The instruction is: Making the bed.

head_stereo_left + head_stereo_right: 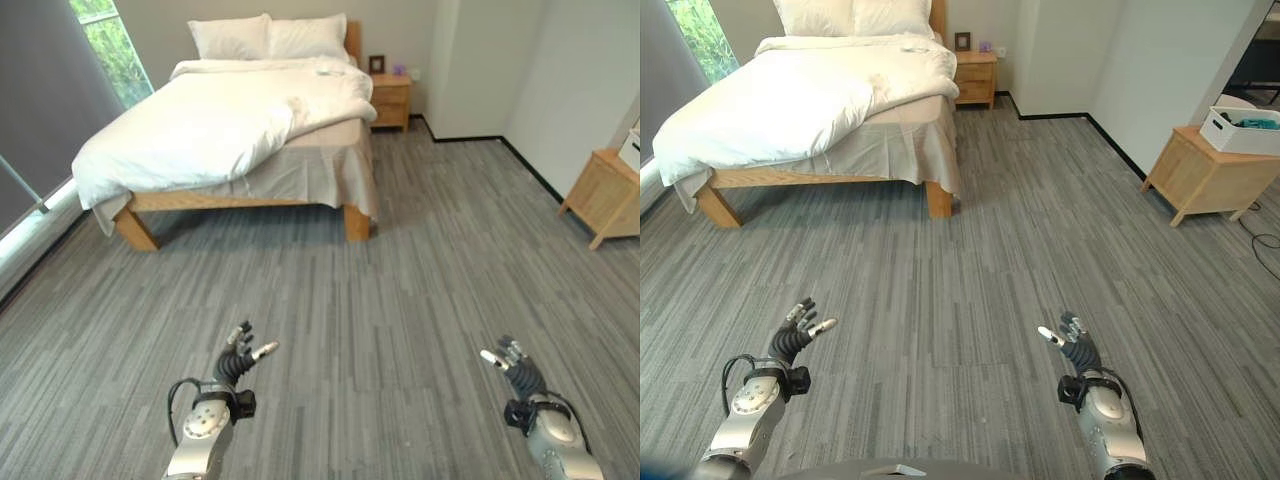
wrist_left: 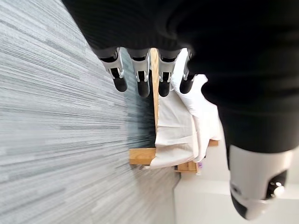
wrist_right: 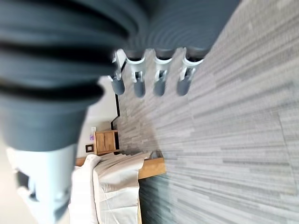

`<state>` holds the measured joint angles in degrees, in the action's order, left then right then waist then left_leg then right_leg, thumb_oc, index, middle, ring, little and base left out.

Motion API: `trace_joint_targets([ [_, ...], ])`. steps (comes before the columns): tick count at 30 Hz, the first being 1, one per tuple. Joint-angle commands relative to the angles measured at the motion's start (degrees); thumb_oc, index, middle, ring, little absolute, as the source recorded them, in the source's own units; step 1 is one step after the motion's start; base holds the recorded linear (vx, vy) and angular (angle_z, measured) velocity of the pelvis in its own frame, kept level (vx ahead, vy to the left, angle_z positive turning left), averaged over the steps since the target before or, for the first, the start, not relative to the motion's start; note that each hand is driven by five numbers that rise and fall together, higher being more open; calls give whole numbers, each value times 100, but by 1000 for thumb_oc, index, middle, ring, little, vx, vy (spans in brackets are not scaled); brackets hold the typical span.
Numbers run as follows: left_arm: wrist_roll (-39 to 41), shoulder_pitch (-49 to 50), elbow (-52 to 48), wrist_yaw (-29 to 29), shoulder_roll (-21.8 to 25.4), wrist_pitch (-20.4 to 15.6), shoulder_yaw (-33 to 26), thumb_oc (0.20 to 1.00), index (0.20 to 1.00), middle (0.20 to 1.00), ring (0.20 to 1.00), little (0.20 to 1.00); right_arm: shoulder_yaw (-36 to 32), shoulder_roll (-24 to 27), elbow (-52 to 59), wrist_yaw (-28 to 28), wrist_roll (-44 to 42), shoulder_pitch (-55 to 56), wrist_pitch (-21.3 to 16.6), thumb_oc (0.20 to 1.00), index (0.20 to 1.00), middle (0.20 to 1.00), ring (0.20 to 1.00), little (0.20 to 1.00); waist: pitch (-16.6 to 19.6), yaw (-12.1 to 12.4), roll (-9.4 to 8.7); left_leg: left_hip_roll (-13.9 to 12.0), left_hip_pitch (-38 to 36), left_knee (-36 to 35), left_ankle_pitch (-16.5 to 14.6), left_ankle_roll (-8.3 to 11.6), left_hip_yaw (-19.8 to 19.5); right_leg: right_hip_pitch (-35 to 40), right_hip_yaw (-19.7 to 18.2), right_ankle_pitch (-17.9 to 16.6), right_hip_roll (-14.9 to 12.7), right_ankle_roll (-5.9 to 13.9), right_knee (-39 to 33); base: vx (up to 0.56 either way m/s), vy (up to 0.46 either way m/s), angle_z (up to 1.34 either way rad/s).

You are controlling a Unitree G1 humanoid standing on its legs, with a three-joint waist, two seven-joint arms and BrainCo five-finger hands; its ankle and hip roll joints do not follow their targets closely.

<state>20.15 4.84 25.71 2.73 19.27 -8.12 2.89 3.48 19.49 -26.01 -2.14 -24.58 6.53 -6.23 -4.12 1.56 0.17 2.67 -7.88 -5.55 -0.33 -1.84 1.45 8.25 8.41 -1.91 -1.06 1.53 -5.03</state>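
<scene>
A wooden bed (image 1: 345, 215) stands at the far left of the room, well ahead of me. Its white duvet (image 1: 210, 120) lies rumpled and skewed, hanging over the near left corner and bunched toward the right side, where the beige sheet (image 1: 310, 165) shows. Two white pillows (image 1: 270, 37) rest at the headboard. My left hand (image 1: 238, 360) hovers low over the carpet at lower left, fingers relaxed and holding nothing. My right hand (image 1: 512, 362) hovers at lower right, likewise open. Both hands are far short of the bed.
A wooden nightstand (image 1: 391, 100) stands right of the headboard. A second wooden cabinet (image 1: 1205, 175) with a white bin (image 1: 1243, 130) on it is against the right wall. A window (image 1: 110, 45) and grey curtain (image 1: 40, 100) line the left wall. Grey carpet (image 1: 400, 300) lies between me and the bed.
</scene>
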Motion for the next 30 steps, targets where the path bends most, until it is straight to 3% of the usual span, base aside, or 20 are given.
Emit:
trace_joint_targets([
  [1, 171, -346, 439, 28, -31, -127, 131, 1000, 1000, 1000, 1000, 1000, 249, -230, -151, 34, 190, -227, -165, 1000, 1000, 1000, 1000, 1000, 54, 16, -268, -203, 95, 55, -16, 294, -74, -222, -104, -302, -741, 703, 5, 12, 14, -8],
  [9, 98, -362, 355, 149, -105, -69, 217, 1000, 1000, 1000, 1000, 1000, 660, -270, 157, 87, 284, -431, -81, 1000, 1000, 1000, 1000, 1000, -147, 76, -232, -49, 223, 55, -58, 144, -45, -482, -230, -308, -897, 789, 224, 37, 86, -6],
  [13, 33, -405, 160, 142, -27, -81, 248, 1000, 1000, 1000, 1000, 1000, 731, -113, 401, 40, 604, -611, -136, 1000, 1000, 1000, 1000, 1000, -331, 94, -148, 55, 284, 55, -102, -17, -103, -1103, -409, -293, -1050, 854, 1380, 8, 153, -5],
  [16, -13, -379, -79, 161, 30, -50, 219, 1000, 1000, 1000, 1000, 1000, 737, -51, 740, 59, 746, -590, -124, 1000, 1000, 1000, 1000, 1000, -556, 58, -52, 171, 123, 55, -211, -243, -151, -2037, -616, -1103, -1263, 840, 3296, 91, 249, -3],
  [17, 26, -370, -175, 178, 21, -44, 207, 1000, 1000, 1000, 1000, 1000, 715, -65, 805, 51, 697, -562, -150, 1000, 1000, 1000, 1000, 1000, -638, 0, 0, 156, 26, 55, -274, -265, -141, -2264, -601, -1153, -1275, 825, 3657, 280, 169, 11],
  [18, 2, -422, -320, 206, 34, -29, 219, 1000, 1000, 1000, 1000, 1000, 621, -75, 914, 34, 661, -519, -153, 1000, 1000, 1000, 1000, 1000, -721, -151, 45, 80, -96, 55, -366, -265, -237, -2744, -648, -900, -991, 810, 3747, 273, 80, 13],
  [19, 1, -418, -325, 207, 32, -26, 220, 1000, 1000, 1000, 1000, 1000, 620, -73, 921, 34, 662, -513, -148, 1000, 1000, 1000, 1000, 1000, -725, -153, 43, 80, -110, 55, -382, -261, -240, -2746, -648, -866, -994, 807, 3782, 354, -3, 0],
  [20, -36, -459, -356, 204, 36, -24, 237, 1000, 1000, 1000, 1000, 1000, 563, -71, 967, 54, 617, -444, -141, 1000, 1000, 1000, 1000, 1000, -741, -276, 33, 69, -261, 55, -447, -212, -303, -2846, -668, -732, -779, 789, 3354, 516, -105, 37],
  [21, -12, -591, -426, 178, 23, -58, 307, 1000, 1000, 1000, 1000, 1000, 423, -65, 987, 107, 477, -233, -162, 1000, 1000, 1000, 1000, 1000, -757, -558, 10, 74, -648, 55, -694, -77, -548, -2992, -656, -683, -463, 812, 2095, 669, -157, 52],
  [22, 17, -665, -366, 150, 20, -60, 357, 1000, 1000, 1000, 1000, 1000, 412, -53, 988, 123, 456, -148, -143, 1000, 1000, 1000, 1000, 1000, -735, -661, -50, 91, -764, 55, -772, 2, -643, -2980, -686, -785, -430, 870, 1516, 535, -136, 90],
  [23, 19, -666, -361, 149, 17, -63, 361, 1000, 1000, 1000, 1000, 1000, 410, -50, 990, 124, 456, -143, -142, 1000, 1000, 1000, 1000, 1000, -757, -678, -14, 48, -795, 55, -789, 7, -659, -2912, -643, -798, -405, 866, 1462, 398, -118, 85],
  [24, 5, -771, -302, 129, 17, -51, 390, 1000, 1000, 1000, 1000, 1000, 398, -33, 1014, 134, 489, -71, -135, 1000, 1000, 1000, 1000, 1000, -743, -814, -41, 3, -972, 55, -894, 74, -801, -2959, -698, -999, -291, 926, 763, 881, -336, 46],
  [25, -205, -787, -444, -2, 34, -45, 531, 1000, 1000, 1000, 1000, 1000, 295, 3, 1230, 357, 553, 367, -38, 1000, 1000, 1000, 1000, 1000, -613, -1053, -58, -203, -1364, 55, -925, 270, -1064, -3040, -662, -1307, -209, 1106, 143, 875, -337, 65],
  [26, -206, -779, -450, -1, 31, -41, 534, 1000, 1000, 1000, 1000, 1000, 293, 6, 1235, 359, 554, 376, -36, 1000, 1000, 1000, 1000, 1000, -614, -1064, -42, -221, -1372, 55, -930, 272, -1074, -3026, -643, -1302, -203, 1104, 139, 881, -350, 101],
  [28, -257, -638, -589, -130, 26, -23, 629, 1000, 1000, 1000, 1000, 1000, 267, 38, 1209, 472, 527, 483, -10, 1000, 1000, 1000, 1000, 1000, -469, -1062, 65, -422, -1420, 361, -348, 498, -1095, -2818, -537, -1323, -175, 900, 443, 522, -156, 152],
  [29, -246, -567, -619, -130, -46, -16, 656, 1000, 1000, 1000, 1000, 1000, 302, 75, 1147, 494, 468, 488, -9, 1000, 1000, 1000, 1000, 1000, -436, -1113, 147, -508, -1281, 961, 161, 669, -1082, -2813, -640, -1259, -93, 798, 672, 646, -187, 78],
  [30, -126, -516, -587, -160, -116, 21, 688, 1000, 1000, 1000, 1000, 1000, 294, 102, 1211, 518, 424, 500, 21, 1000, 1000, 1000, 1000, 1000, -386, -1126, 235, -626, -1063, 1702, 897, 880, -1013, -2659, -610, -1050, -6, 639, 840, 689, -201, 55],
])
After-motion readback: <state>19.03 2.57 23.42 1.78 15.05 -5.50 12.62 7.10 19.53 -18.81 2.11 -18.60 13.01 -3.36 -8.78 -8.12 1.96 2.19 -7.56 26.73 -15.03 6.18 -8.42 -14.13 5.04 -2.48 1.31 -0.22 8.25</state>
